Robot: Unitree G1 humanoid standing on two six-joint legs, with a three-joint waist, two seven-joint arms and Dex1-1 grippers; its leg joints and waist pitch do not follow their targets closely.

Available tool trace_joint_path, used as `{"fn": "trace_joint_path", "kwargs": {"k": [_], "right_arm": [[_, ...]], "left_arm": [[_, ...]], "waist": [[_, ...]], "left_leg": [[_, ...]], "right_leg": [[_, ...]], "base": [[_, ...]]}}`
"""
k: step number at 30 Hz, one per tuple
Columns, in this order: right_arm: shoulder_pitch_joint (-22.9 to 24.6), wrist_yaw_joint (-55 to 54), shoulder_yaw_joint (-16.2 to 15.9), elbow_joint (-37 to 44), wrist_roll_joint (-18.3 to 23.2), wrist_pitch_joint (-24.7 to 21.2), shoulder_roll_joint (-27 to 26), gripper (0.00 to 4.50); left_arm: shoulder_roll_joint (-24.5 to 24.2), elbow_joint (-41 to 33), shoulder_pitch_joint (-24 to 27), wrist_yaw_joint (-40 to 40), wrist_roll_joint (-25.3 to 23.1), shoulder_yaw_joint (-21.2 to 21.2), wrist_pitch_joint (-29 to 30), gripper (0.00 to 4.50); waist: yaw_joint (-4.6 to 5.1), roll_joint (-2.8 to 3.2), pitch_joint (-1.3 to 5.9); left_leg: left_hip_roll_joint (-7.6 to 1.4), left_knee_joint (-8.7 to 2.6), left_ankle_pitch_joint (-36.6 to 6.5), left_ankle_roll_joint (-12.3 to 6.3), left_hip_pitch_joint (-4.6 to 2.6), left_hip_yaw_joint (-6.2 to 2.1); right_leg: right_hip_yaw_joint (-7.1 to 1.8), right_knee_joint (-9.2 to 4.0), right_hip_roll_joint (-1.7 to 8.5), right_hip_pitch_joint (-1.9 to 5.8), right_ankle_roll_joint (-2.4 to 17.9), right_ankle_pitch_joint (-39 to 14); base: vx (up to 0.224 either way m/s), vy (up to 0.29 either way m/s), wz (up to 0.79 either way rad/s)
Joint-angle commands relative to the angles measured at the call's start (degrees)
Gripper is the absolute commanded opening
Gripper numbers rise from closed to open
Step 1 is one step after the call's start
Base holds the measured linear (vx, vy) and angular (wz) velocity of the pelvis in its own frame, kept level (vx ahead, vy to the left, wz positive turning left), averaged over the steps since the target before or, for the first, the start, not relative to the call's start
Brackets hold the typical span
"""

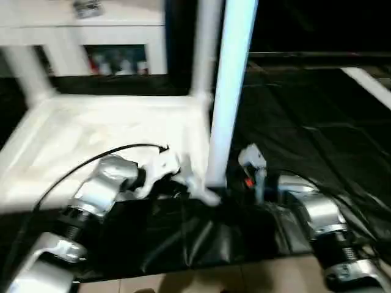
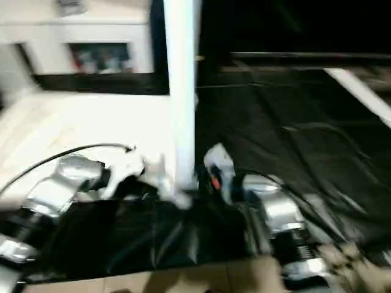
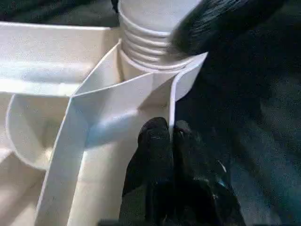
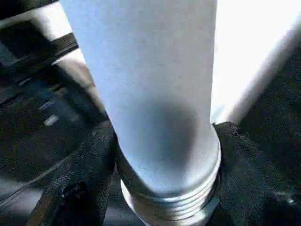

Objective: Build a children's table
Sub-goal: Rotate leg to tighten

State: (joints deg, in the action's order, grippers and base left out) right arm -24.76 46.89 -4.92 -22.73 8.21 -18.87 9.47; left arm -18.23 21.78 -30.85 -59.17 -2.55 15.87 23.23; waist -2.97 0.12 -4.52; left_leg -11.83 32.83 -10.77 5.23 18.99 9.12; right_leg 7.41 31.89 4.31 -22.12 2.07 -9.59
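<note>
Nearest the camera, two silver forearms reach forward over a black sheet (image 1: 183,238) spread on the floor, with a strip of pale flooring along the near edge.

Left pincer (image 3: 170,129): clenched. Its two black fingers are pressed together on the thin upright rim of the table top (image 1: 104,140) at its near right corner, the wall edge pinched between them, just beside the corner socket.

Right pincer (image 4: 164,141): grasping the near leg (image 1: 229,91) low down. One black finger (image 4: 87,169) lies against one side of the tube and the other against the opposite side, just above the threaded end.

The near leg stands upright at the near right corner of the top. Its ribbed threaded end (image 3: 150,40) sits at the mouth of the round corner socket, with several thread ridges exposed above the socket rim. It is not fully seated.

The table top lies upside down on the black sheet to the left of centre, ribbed underside up. Behind the near leg a second leg (image 1: 204,49) stands upright at the far right corner; a third leg (image 1: 27,73) rises at the far left corner.

Beyond the top stands a white cabinet (image 1: 91,36) with small coloured items behind its door. A pale bar (image 1: 366,82) lies on the sheet at far right.
</note>
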Motion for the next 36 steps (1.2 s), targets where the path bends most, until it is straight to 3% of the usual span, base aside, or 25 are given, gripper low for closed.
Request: {"fn": "trace_joint_path", "kwargs": {"k": [1, 3, 4, 5, 6, 9, 10, 11, 13, 14, 18, 24, 25, 28, 32, 34, 35, 36], "right_arm": [[-0.8, -4.4, -5.1, -0.7, -1.6, -2.6, -6.0, 2.78], [-1.5, -9.3, -4.4, -1.9, -2.4, -3.4, -8.5, 2.78], [-1.9, -11.8, -3.9, -2.5, -2.9, -3.6, -9.9, 2.78], [-2.0, -12.7, -3.8, -2.7, -3.1, -3.6, -10.4, 2.78], [-2.0, -12.7, -3.8, -2.7, -3.1, -3.6, -10.4, 2.77], [-2.0, -13.6, -3.5, -2.8, -3.0, -2.5, -11.0, 2.77], [-2.0, -13.3, -3.5, -2.9, -3.2, -1.9, -11.0, 2.77], [-1.9, -13.2, -3.5, -2.9, -3.3, -1.5, -11.1, 2.77], [-1.8, -12.1, -3.1, -2.6, -2.5, -1.4, -11.1, 2.77], [-1.6, -11.6, -2.9, -2.1, -2.0, -1.4, -11.0, 3.33], [-1.1, -9.7, -2.4, -1.1, -0.9, -1.0, -9.9, 3.56], [-0.2, 0.1, -2.6, 0.7, 1.1, 1.9, -3.8, 4.2], [-0.5, 7.4, -3.0, 1.1, 1.5, 3.7, 1.4, 4.2], [-0.7, 12.2, -3.5, 0.9, 1.2, 6.1, 4.6, 4.42], [-1.2, 18.2, -3.5, 0.3, 2.2, 7.8, 6.9, 4.46], [-1.9, 24.1, -4.6, -0.3, 2.8, 8.6, 9.0, 4.46], [-2.1, 25.3, -5.0, -0.5, 2.7, 9.0, 9.6, 4.46], [-2.7, 28.4, -6.4, -1.3, 2.5, 10.2, 11.1, 4.46]], "left_arm": [[6.3, -3.1, -1.0, 7.1, 2.1, -0.2, 3.9, 0.0], [9.3, -4.1, -1.4, 11.9, 1.8, -1.8, 6.7, 0.0], [11.1, -5.1, -1.5, 14.7, 1.2, -2.5, 8.2, 0.0], [11.8, -5.8, -1.3, 15.8, 1.0, -2.7, 8.9, 0.0], [11.8, -5.8, -1.3, 15.8, 1.0, -2.7, 8.9, 0.0], [12.0, -7.1, -0.6, 16.7, 0.5, -2.6, 9.9, 0.0], [11.8, -7.3, -0.4, 16.6, 0.4, -2.4, 10.0, 0.0], [11.4, -7.4, -0.2, 16.4, 0.3, -2.2, 9.9, 0.0], [10.9, -7.8, 0.1, 16.3, 0.1, -2.0, 10.0, 0.0], [10.3, -7.8, 0.3, 15.6, 0.2, -1.8, 9.6, 0.0], [7.8, -7.5, 0.8, 12.8, 0.2, -1.4, 7.2, 0.0], [1.7, -5.5, 1.0, 4.2, 0.2, 0.4, -0.4, 0.0], [-1.8, -3.8, 1.0, -2.6, 0.9, 1.2, -5.0, 0.0], [-4.3, -2.5, 0.8, -6.8, 0.5, 2.7, -8.6, 0.0], [-5.9, -0.5, 0.2, -10.5, 0.7, 3.9, -11.7, 0.0], [-6.7, 0.8, -0.2, -13.5, 1.0, 4.9, -13.8, 0.0], [-6.9, 1.1, -0.4, -14.3, 0.9, 5.3, -14.5, 0.0], [-7.4, 2.2, -0.8, -16.3, 0.8, 6.2, -16.3, 0.0]], "waist": [[0.64, 0.45, 2.64], [1.23, 0.71, 2.72], [1.64, 0.34, 2.67], [1.64, 0.49, 2.67], [1.7, 0.52, 2.73], [1.29, 0.27, 2.94], [1.1, 0.41, 2.98], [1.07, 0.17, 3.1], [0.92, 0.06, 3.14], [0.83, 0.13, 3.05], [0.41, 0.12, 3.48], [-0.37, -0.11, 4.2], [-0.73, 0.04, 4.2], [-1.42, 0.33, 4.09], [-2.24, 0.45, 4.11], [-2.54, 0.46, 4.19], [-2.48, 0.39, 4.21], [-2.38, -0.05, 4.18]], "left_leg": [[-1.01, -3.98, -23.0, -0.9, -0.4, -1.12], [-1.33, -4.01, -24.3, -1.19, -0.88, -1.27], [-1.54, -4.38, -24.8, -1.4, -0.09, -1.67], [-1.54, -4.45, -25.3, -1.47, -0.01, -1.72], [-1.44, -4.32, -25.6, -1.62, -0.47, -1.5], [-1.24, -4.31, -22.0, -2.34, -0.17, -1.24], [-1.37, -4.4, -20.7, -2.49, -0.15, -1.12], [-1.42, -4.47, -18.9, -2.63, 0.28, -1.01], [-1.38, -4.44, -16.8, -2.95, 0.4, -0.73], [-1.32, -4.42, -16.8, -3.02, 0.36, -0.66], [-1.25, -4.14, -13.1, -3.9, 0.45, -0.39], [-0.89, -3.18, -4.8, -6.47, 1.51, 0.01], [-0.93, -3.06, -3.5, -7.38, 1.56, 0.07], [-1.36, -3.0, -4.6, -7.71, 1.2, 0.22], [-1.74, -3.23, -6.5, -5.95, 0.77, 0.2], [-2.04, -3.2, -7.5, -5.42, 0.26, 0.52], [-2.04, -3.2, -7.5, -5.44, 0.27, 0.59], [-1.97, -3.24, -7.8, -5.6, 0.44, 0.63]], "right_leg": [[-0.78, -6.78, 4.28, 2.31, 0.4, -36.5], [-0.46, -6.85, 4.53, 2.34, 1.5, -33.4], [0.06, -6.49, 4.47, 3.04, 1.1, -31.9], [0.12, -6.49, 4.53, 3.16, 0.8, -31.7], [0.03, -6.85, 4.88, 2.74, 0.6, -31.7], [-0.77, -6.45, 5.37, 2.63, 1.7, -29.9], [-1.19, -6.08, 5.34, 2.46, 2.8, -27.9], [-1.61, -5.47, 5.27, 2.64, 4.0, -25.3], [-2.17, -4.87, 5.13, 2.52, 5.4, -23.0], [-2.3, -4.79, 5.1, 2.4, 5.7, -23.2], [-2.79, -4.24, 5.17, 2.52, 6.9, -21.1], [-3.42, -2.15, 4.79, 2.83, 10.0, -10.3], [-3.28, -1.83, 4.77, 2.96, 10.9, -8.4], [-3.07, -1.96, 4.59, 2.7, 10.8, -9.2], [-2.97, -2.16, 4.62, 2.55, 10.5, -12.2], [-3.19, -1.82, 4.49, 2.22, 11.8, -10.5], [-3.27, -1.6, 4.4, 2.17, 12.2, -9.7], [-3.37, -1.43, 4.27, 2.25, 12.6, -9.3]], "base": [[-0.037, 0.054, -0.12], [0.0, 0.0, 0.0], [0.0, 0.0, 0.0], [0.0, 0.0, 0.0], [0.0, 0.0, 0.0], [0.0, 0.0, 0.0], [0.0, 0.0, 0.0], [0.0, 0.0, 0.0], [0.0, 0.0, 0.0], [0.0, 0.0, 0.0], [0.0, 0.0, 0.0], [0.0, 0.0, 0.0], [0.0, 0.0, 0.0], [0.0, 0.0, 0.0], [0.0, 0.0, 0.0], [0.0, 0.0, 0.0], [0.0, 0.0, 0.0], [0.0, 0.0, 0.0]]}}
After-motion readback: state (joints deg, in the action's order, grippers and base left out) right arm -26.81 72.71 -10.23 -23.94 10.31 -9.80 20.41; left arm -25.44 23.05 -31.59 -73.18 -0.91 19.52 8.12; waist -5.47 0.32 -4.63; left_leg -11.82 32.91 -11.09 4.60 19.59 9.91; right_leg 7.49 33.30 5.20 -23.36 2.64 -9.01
